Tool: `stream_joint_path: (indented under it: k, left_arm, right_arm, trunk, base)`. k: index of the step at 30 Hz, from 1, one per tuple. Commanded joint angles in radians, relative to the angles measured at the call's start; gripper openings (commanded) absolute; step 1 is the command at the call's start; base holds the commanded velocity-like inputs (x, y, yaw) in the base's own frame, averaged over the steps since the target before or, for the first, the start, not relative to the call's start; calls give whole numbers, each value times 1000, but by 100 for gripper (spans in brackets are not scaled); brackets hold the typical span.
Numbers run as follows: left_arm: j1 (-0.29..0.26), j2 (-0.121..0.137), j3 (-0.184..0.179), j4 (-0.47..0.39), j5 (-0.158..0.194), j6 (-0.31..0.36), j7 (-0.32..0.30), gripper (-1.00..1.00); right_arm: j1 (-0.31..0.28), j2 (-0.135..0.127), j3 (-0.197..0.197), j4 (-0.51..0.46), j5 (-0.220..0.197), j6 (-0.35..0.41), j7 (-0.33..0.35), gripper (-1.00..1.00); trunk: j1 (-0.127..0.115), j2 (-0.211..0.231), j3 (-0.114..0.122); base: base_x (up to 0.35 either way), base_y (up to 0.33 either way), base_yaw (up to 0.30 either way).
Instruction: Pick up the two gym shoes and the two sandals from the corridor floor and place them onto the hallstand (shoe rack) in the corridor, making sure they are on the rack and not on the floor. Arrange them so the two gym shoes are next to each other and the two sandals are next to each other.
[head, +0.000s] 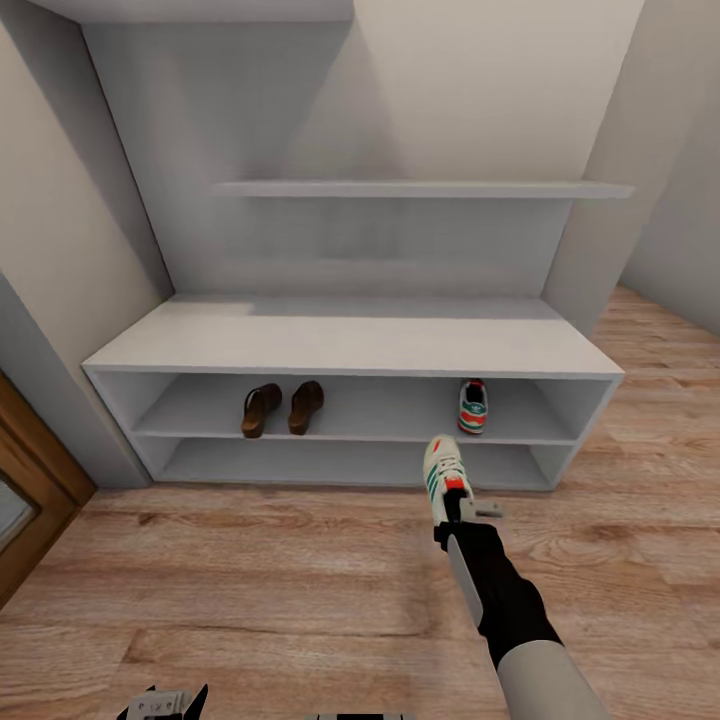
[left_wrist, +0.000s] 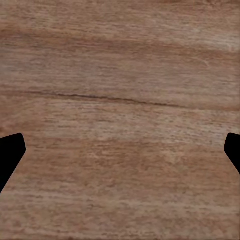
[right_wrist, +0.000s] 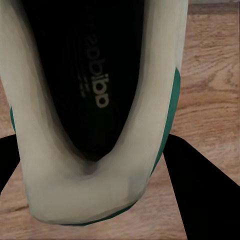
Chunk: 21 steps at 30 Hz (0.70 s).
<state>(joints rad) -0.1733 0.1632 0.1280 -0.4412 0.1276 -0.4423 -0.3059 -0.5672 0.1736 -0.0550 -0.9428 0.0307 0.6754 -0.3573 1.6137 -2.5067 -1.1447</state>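
The pale grey hallstand (head: 350, 342) stands ahead against the wall. On its upper open shelf level, the two brown sandals (head: 260, 410) (head: 306, 406) lie side by side at the left, and one gym shoe (head: 473, 406) stands at the right. My right gripper (head: 463, 512) is shut on the heel of the second gym shoe (head: 445, 470), held toe-forward just in front of the rack, a little left of the shelved shoe. In the right wrist view that shoe (right_wrist: 90, 100) hangs over the floor between my right gripper (right_wrist: 100, 200) fingers. My left gripper (left_wrist: 120, 155) is open over the corridor floor (left_wrist: 120, 90).
A wooden door frame (head: 30, 480) is at the left beside the rack. A wall shelf (head: 420, 189) runs above the bench top. The lower shelf level (head: 330, 462) holds nothing. Plank floor (head: 250, 590) stretches between me and the rack.
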Motion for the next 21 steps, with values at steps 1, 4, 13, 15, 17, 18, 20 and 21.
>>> stream_joint_path:
  k: [1, 4, 13, 15, 17, 18, 20, 21]
  left_arm:
    - [0, 0, 2, 1, 10, 1, -10, 100]
    - [-1, 0, 2, 1, 10, 1, -10, 100]
    - [0, 1, 2, 1, 10, 1, -10, 100]
    - [0, 1, 2, 1, 10, 1, -10, 100]
    - [0, 1, 2, 1, 10, 1, -10, 100]
    - [0, 1, 2, 1, 10, 1, -10, 100]
    - [0, 1, 2, 1, 10, 1, -10, 100]
    - [0, 1, 2, 1, 10, 1, -10, 100]
  right_arm:
    - [0, 1, -2, -7, 2, 5, -2, -100]
    - [0, 1, -2, -42, 2, 6, -3, -100]
    - [0, 1, -1, -91, 2, 11, -3, -100]
    - [0, 1, -1, -91, 2, 12, -3, -100]
    - [0, 1, -2, -91, 3, 12, -3, -100]
    - [0, 1, -2, -91, 3, 12, -3, -100]
    - [0, 1, -2, -91, 2, 12, -3, -100]
    - [0, 1, -2, -91, 2, 12, -3, -100]
  trunk:
    - [0, 0, -1]
    - [0, 0, -1]
    - [0, 0, -1]
    - [0, 0, -1]
    - [0, 0, -1]
    - [0, 0, -1]
    - [0, 0, -1]
    - [0, 0, -1]
  base:
    - [5, 0, 0]
    - [3, 0, 0]
    - [4, 0, 0]
    - [106, 0, 0]
    - [208, 0, 0]
    - [263, 0, 0]
    - [288, 0, 0]
    - [306, 0, 0]
